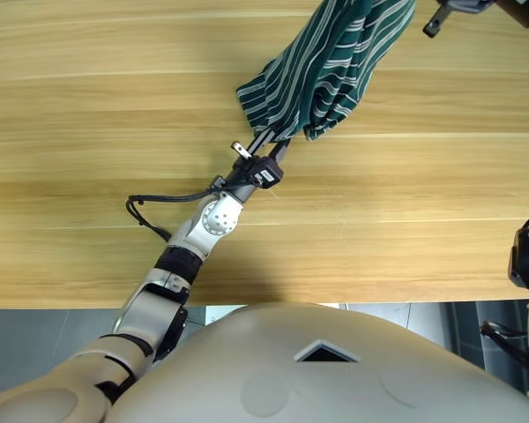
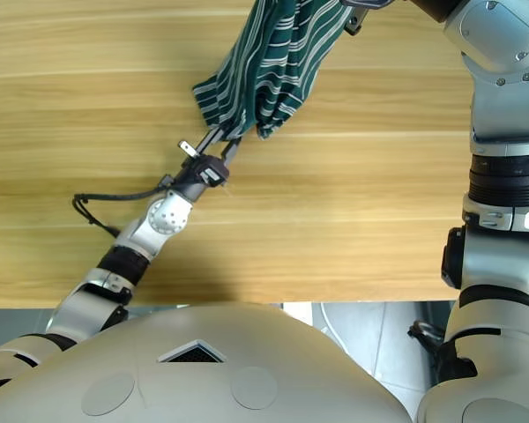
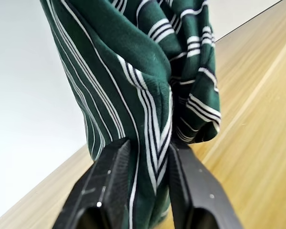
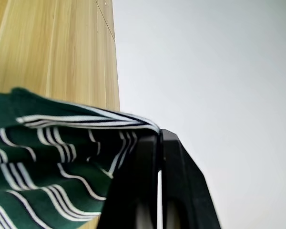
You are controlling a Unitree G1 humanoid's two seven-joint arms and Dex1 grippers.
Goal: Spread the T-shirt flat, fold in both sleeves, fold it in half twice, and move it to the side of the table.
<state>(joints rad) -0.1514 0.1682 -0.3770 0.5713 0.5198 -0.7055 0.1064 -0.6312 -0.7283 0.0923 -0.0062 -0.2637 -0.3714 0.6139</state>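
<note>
**Item: T-shirt** (image 1: 335, 62). Dark green knit with thin white stripes. It hangs bunched in a loose column above the table (image 1: 115, 176), slung between the two grippers. Its lowest folds sit just over the wood, and whether they touch it cannot be told. It is not yet spread, and no fold has been started.

**Left gripper** (image 3: 150, 176). Clamped on a gathered pleat at the lower end of the shirt, with cloth pinched several layers thick between both fingers (image 3: 112, 181).

**Right gripper** (image 4: 160, 143). Closed tight on a striped edge at the upper end, holding it high toward the far side of the table. The edge may be a hem or a sleeve, but the view is too close to say which.

**Handling.**
- **Material:** Light, limp and unbreakable. The shirt has no stiffness of its own, so it will sag and twist wherever it is unsupported.
- **Grip and drag:** The knit should hold well between the pads but drag a little on the wood.
- **Where to hold:** A bunched grip like the left one will likely carry wrinkles into the spread. Better holds are single-layer corners, either the two shoulders or the two hem ends, drawn apart before lowering.

**Surface.** Wooden plank table.
</note>
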